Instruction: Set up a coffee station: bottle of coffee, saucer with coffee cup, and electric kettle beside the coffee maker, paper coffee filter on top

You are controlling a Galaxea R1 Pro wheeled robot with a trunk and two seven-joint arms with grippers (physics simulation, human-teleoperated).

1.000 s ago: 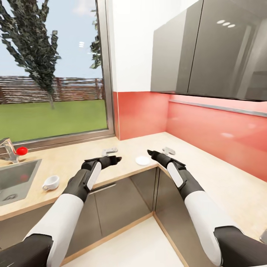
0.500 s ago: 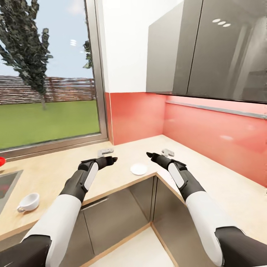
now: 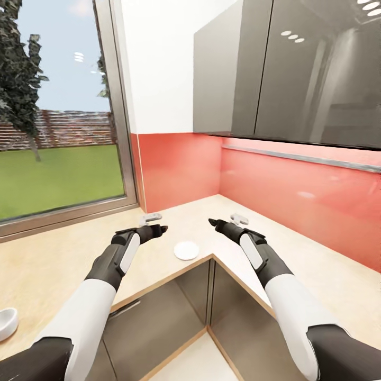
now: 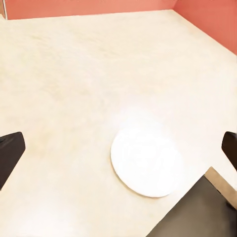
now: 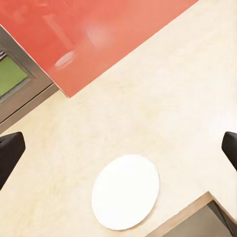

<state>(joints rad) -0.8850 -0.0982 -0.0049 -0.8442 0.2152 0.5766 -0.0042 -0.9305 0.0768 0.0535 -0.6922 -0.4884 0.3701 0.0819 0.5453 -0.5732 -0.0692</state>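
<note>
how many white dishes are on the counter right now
2. The saucer lies near the countertop's inner corner edge, between both arms. The coffee cup sits at the head view's far left edge, cut off by the frame.

White saucer point(image 3: 186, 250) on speckled tan countertop point(image 3: 63, 264), glossy red backsplash point(image 3: 296, 196).

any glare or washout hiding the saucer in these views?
Left wrist view: saucer blooms into the pale countertop, far rim washed out. Right wrist view: saucer crisp-edged; soft highlights on the red backsplash. Head view: saucer clear; ceiling lights mirrored in cabinets.
</note>
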